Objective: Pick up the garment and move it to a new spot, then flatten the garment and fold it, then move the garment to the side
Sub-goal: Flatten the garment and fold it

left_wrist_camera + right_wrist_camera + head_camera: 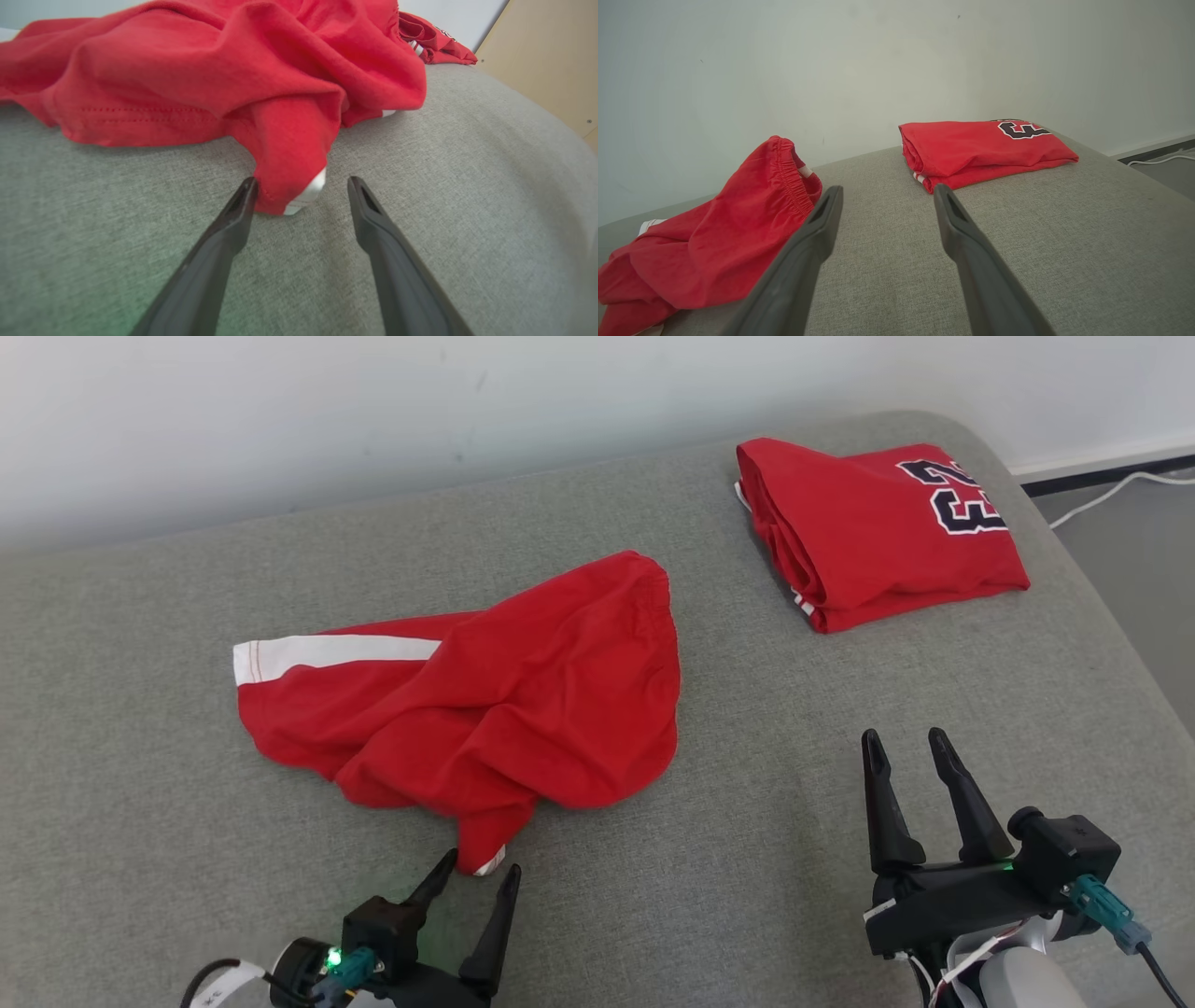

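Rumpled shorts (714, 242) and folded jersey (985, 147)

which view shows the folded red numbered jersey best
The head view: the folded red jersey lies whole, from above, number plain. The right wrist view shows it low and foreshortened; the left wrist view, a sliver behind the crumpled red shorts.

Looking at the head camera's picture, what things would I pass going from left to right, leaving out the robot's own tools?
crumpled red shorts → folded red jersey → white cable
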Available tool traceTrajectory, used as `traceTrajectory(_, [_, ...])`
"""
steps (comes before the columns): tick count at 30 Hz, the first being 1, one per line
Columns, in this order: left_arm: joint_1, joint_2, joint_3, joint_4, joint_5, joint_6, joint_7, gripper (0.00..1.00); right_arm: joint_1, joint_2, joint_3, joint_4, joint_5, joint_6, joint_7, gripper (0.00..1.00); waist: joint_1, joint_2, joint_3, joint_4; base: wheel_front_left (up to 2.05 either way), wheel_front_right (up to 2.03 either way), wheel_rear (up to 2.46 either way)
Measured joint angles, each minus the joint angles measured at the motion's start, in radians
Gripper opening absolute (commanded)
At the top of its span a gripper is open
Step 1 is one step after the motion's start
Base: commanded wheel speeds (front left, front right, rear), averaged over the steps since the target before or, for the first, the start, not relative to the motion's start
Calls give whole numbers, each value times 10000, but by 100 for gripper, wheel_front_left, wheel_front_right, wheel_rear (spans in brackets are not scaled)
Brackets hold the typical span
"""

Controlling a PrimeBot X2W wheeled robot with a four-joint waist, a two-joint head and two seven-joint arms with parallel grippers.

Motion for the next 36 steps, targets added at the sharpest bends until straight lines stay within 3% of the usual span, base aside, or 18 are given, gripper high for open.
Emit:
traceTrajectory(2, [-122, 0, 52, 146, -31, 17, 0, 100, -35, 29, 0, 10, 0, 0, 0, 100, 0, 0, 51, -83, 0, 0, 0])
traceTrajectory(3, [-177, -2, 79, 263, -35, 56, 0, 88, -58, 42, 0, 15, -2, 0, 0, 100, 1, 0, 66, -113, 0, 0, 0])
traceTrajectory(4, [-200, 0, 136, 286, -52, 92, 0, 9, -89, 52, 2, 21, -2, 0, 0, 100, 1, 1, 72, -134, 0, 0, 0])
traceTrajectory(5, [-251, 0, 178, 290, -82, 94, 0, 0, -100, 58, -4, 27, -4, -2, 0, 100, 0, 1, 67, -139, 0, 0, 0])
traceTrajectory(16, [151, 81, 780, -876, 385, 81, -2, 0, 129, 29, -148, 119, -15, 0, 0, 100, -1, 0, -122, 519, 0, 0, 0])
traceTrajectory(30, [1581, 1522, 721, -3064, 1267, 38, 153, 0, 519, 169, -188, 301, 23, 0, 0, 100, -1, 0, -609, 2296, 0, 0, 0])
traceTrajectory(36, [2354, 1990, 846, -3252, 1260, 109, 424, 0, 529, 186, -148, 364, 77, 0, 0, 100, -1, 0, -843, 2841, 0, 0, 0])
